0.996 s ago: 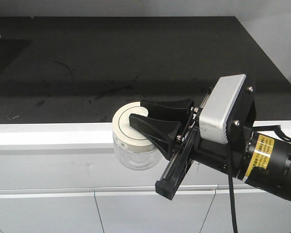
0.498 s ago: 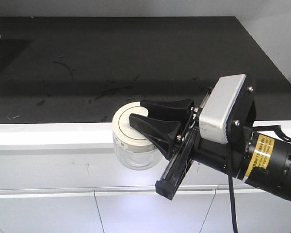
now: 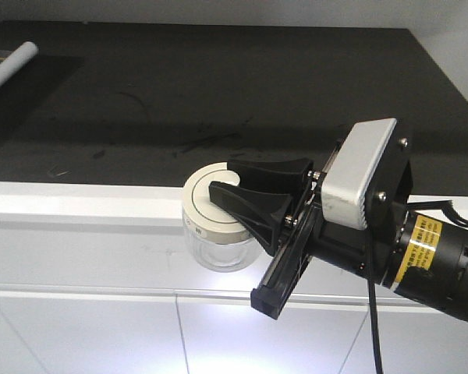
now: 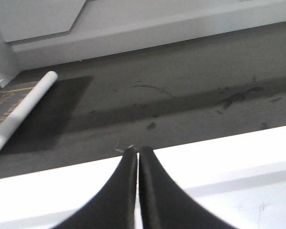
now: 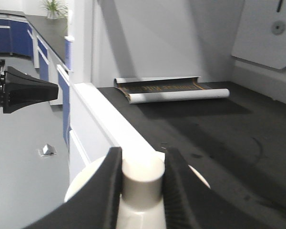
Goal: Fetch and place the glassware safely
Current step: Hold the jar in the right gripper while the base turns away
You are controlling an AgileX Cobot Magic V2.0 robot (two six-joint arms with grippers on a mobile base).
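Observation:
The glassware is a short clear jar (image 3: 218,251) with a round off-white lid (image 3: 199,214). My right gripper (image 3: 222,178) is shut on the lid's central knob (image 5: 142,174) and holds the jar in the air in front of the counter's white front edge (image 3: 78,201). In the right wrist view both black fingers (image 5: 105,186) press against the knob's sides, with the lid (image 5: 83,183) spread below. My left gripper (image 4: 137,150) is shut and empty, its tips over the counter's white edge (image 4: 219,157).
The dark counter top (image 3: 234,93) runs back to a white wall. A rolled white sheet (image 4: 19,114) lies at its far left, also in the right wrist view (image 5: 178,95). White cabinet fronts (image 3: 78,327) stand below. Blue cabinets (image 5: 5,38) stand far off.
The counter has shifted right and a little up in the front view, and more of the white roll shows. The right gripper and jar keep the same place in frame.

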